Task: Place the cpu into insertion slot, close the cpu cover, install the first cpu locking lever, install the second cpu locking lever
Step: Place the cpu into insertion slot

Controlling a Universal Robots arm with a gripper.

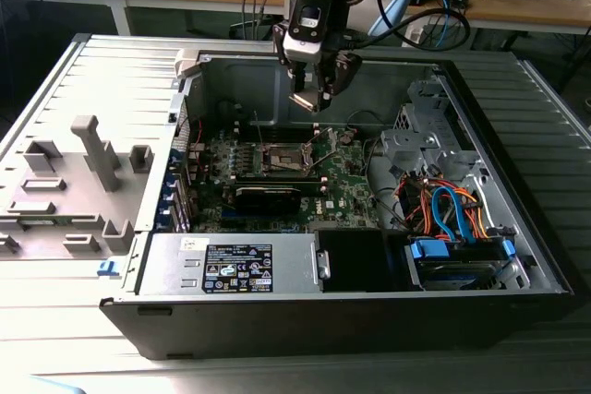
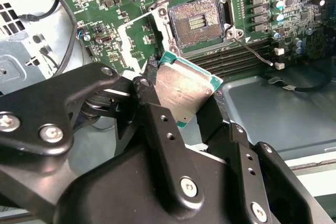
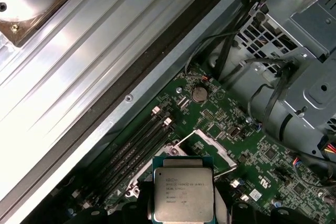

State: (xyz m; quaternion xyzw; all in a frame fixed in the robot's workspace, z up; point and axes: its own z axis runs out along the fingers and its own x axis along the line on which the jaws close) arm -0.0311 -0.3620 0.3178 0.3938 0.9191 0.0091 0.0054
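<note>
Open PC case [image 1: 351, 316], flat on grey table [image 1: 55, 339], w/ green board [image 1: 355, 177] exposed inside. Gripper [image 1: 314, 99]: hangs above board, well clear of it, roughly over socket area in exterior view. Fingers [image 2: 157, 124]: pinch cpu [image 2: 184, 90] by two opposite edges, metal top toward both wrist cams. Can't tell if level w/ board. Insertion slot [image 2: 197, 22]: bare, gold pin field exposed, well apart from cpu. Cpu cover [image 3: 214, 149]: apparently swung up & out of the way. Thin lever wires [image 2: 252, 51]: loose beside socket, exact positions unclear.

Risks, as judged:
- Could slip or twist in so thin an edge grip if bumped; dropping onto pins = bent pins.
- Could dig a corner into pin field if lowered tilted or off-centre.
- Won't seat if turned wrong vs. socket keys; pressing then = damage.
- Could snag raised cover or a lever wire w/ fingers on way down, knocking chip askew.
- Could land crooked on socket frame if released too high.
</note>
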